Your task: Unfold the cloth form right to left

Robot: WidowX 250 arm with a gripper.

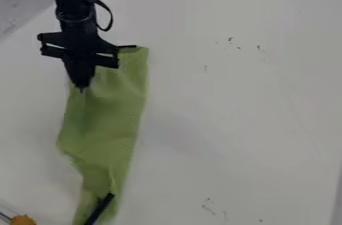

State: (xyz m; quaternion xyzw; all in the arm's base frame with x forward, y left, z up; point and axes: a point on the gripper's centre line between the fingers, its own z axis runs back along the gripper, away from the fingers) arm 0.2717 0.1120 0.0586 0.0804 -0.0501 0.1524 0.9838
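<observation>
The black gripper (81, 88) hangs over the upper left part of the green cloth (107, 114), its tip at the cloth's left edge. I cannot tell whether it holds the fabric. The cloth lies as a long narrow strip down the left side of the white table, running to the bottom edge of the view. Its left edge is uneven and narrows low down. The arm covers part of the cloth's upper left end.
A thin black bar (99, 209) lies on the cloth's lower end. An orange-yellow object (23, 219) sits in the bottom left corner. The white table (240, 104) extends to the right, with small dark marks on it.
</observation>
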